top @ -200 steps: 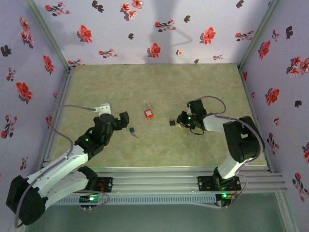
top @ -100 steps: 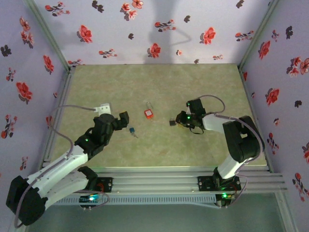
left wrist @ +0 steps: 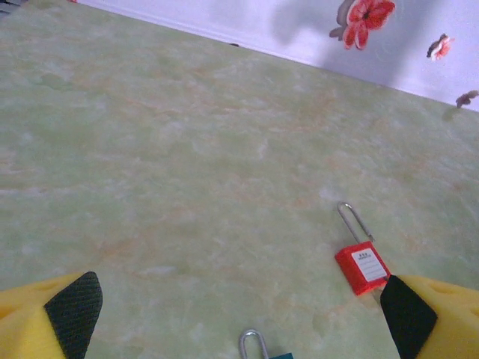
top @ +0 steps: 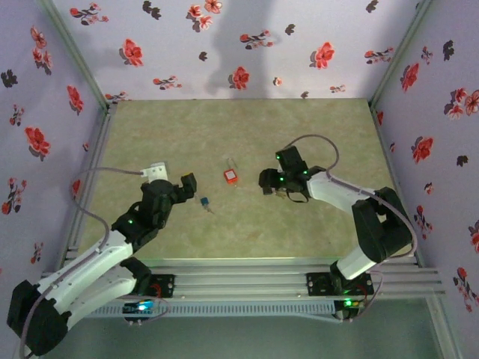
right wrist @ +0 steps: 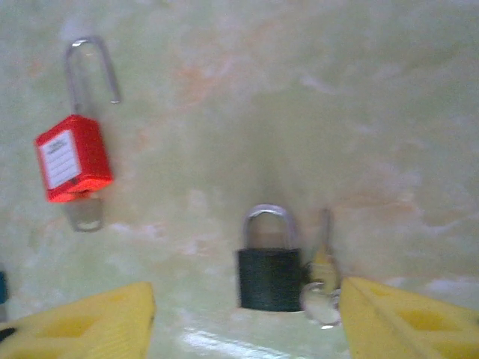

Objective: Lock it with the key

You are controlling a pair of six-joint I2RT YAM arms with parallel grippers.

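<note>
A small black padlock (right wrist: 269,278) with a silver shackle lies flat on the table. The key (right wrist: 323,254), a thin metal shaft with a yellowish head and a ring, lies just to its right. My right gripper (right wrist: 247,329) is open with a yellow finger on each side; the black padlock sits in the gap and the key lies close to the right finger (right wrist: 404,318). Nothing is gripped. From above, the right gripper (top: 268,183) hovers right of the red padlock (top: 230,176). My left gripper (left wrist: 239,318) is open and holds nothing.
The red padlock (right wrist: 73,157) has its shackle up and a grey key at its base. A blue-green padlock (top: 203,201) lies just ahead of the left gripper (top: 174,179); its shackle (left wrist: 253,344) shows at the bottom edge. Flowered walls enclose the table.
The right gripper has gone from shut to open and shifted left over the black padlock. The left arm has hardly moved, its gripper still open.
</note>
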